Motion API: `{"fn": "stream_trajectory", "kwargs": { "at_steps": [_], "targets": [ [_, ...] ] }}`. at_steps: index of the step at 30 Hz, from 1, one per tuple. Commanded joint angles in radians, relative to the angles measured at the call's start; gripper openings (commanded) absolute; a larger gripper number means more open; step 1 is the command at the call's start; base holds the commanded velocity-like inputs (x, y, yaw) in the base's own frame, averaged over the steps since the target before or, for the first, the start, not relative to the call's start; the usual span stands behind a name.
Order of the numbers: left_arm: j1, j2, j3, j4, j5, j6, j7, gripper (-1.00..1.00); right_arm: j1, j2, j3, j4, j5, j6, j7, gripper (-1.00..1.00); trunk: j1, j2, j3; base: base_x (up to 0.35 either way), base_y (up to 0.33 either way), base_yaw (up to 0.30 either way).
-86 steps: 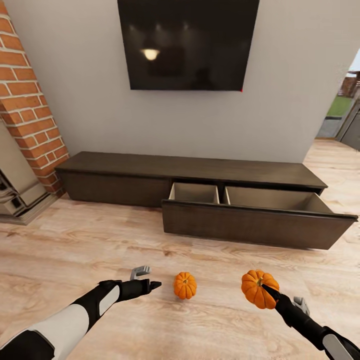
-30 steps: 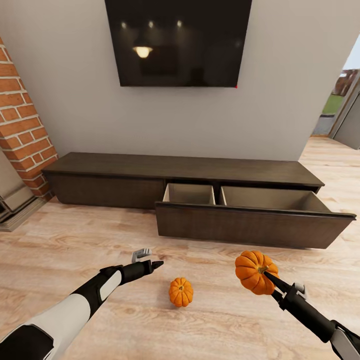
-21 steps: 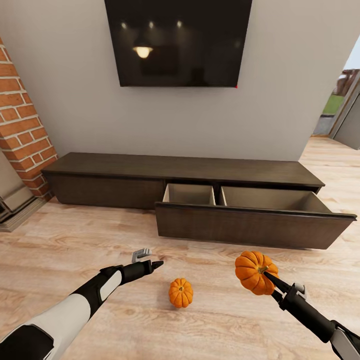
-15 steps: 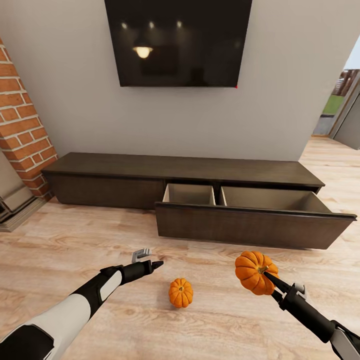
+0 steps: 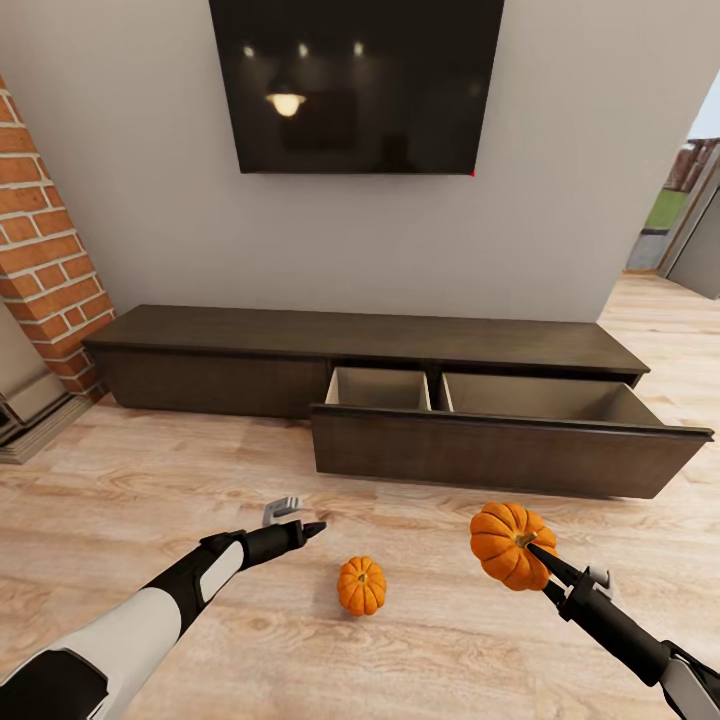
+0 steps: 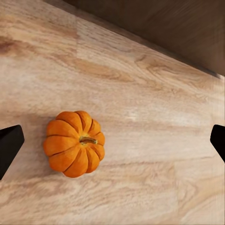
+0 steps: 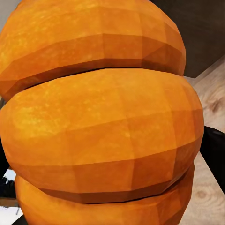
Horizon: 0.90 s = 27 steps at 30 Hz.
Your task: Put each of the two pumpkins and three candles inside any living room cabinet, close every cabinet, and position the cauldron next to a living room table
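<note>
Brick-red column [image 5: 45,240] at far left, then the long low dark brown wooden cabinet [image 5: 230,345] along the grey wall under the black wall screen [image 5: 355,85].

Left tool [image 5: 297,528]: hovers over the plank floor [image 5: 130,490], jaws wide apart, holding nothing. Its wrist view shows the small ribbed orange floor pumpkin [image 6: 75,143] between the black fingertips [image 6: 9,147] but clear of both. In the head view that pumpkin [image 5: 361,585] sits upright on the floor, stem up, just beside the left tool and a short way in front of the cabinet.

Pulled-out drawer [image 5: 500,445] on the cabinet's right half: open, two tan compartments, both look empty from here.

Right tool [image 5: 535,552]: closed on the second orange pumpkin [image 5: 511,545], carried in the air, in front of the drawer front and not yet over it. Right wrist view is close on the pumpkin's ribbed skin [image 7: 103,122]; contact points aren't visible there.

Progress, my read:
- Early. Nothing stowed yet.
- One pumpkin in hand, needs to be carried forward over the drawer's front edge and released inside.
- Second pumpkin lined up for a left-hand pick, grasp not made.
- Left after that: three candles, shut the drawer, move the cauldron next to a table.
</note>
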Motion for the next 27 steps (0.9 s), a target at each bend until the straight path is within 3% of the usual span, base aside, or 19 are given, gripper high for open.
{"fn": "stream_trajectory", "kwargs": {
  "at_steps": [1, 7, 10, 13, 22, 27],
  "targets": [
    [0.000, 0.000, -0.004, 0.002, 0.009, 0.006, 0.006, 1.00, 0.000, 0.000, 0.000, 0.000, -0.006, 0.008, 0.000, -1.00, 0.000, 0.000, -0.001, 0.000, 0.000, 0.000],
    [0.000, 0.000, -0.003, 0.008, 0.023, -0.018, 0.018, 1.00, 0.000, 0.000, 0.000, 0.000, -0.006, 0.008, 0.002, -1.00, 0.000, 0.000, -0.001, 0.000, 0.000, 0.000],
    [0.000, 0.001, -0.004, 0.009, 0.069, -0.038, 0.046, 1.00, 0.000, 0.000, 0.000, 0.000, -0.005, 0.008, 0.002, -1.00, 0.011, -0.021, -0.010, 0.000, 0.000, 0.000],
    [0.000, 0.001, -0.004, 0.010, 0.091, -0.052, 0.084, 1.00, 0.000, 0.000, 0.000, 0.000, -0.004, 0.008, 0.003, -1.00, 0.023, -0.042, -0.020, 0.000, 0.000, 0.000],
    [-0.001, -0.010, -0.005, 0.011, 0.105, -0.063, 0.128, 1.00, 0.000, 0.001, 0.000, 0.000, -0.003, 0.008, -0.001, -1.00, 0.057, -0.105, -0.048, 0.000, 0.000, 0.000],
    [-0.002, -0.010, -0.004, 0.009, 0.106, -0.056, 0.131, 1.00, 0.000, 0.004, 0.009, -0.002, -0.003, 0.008, -0.003, -1.00, 0.061, -0.110, -0.067, 0.000, 0.000, 0.000]
  ]
}}
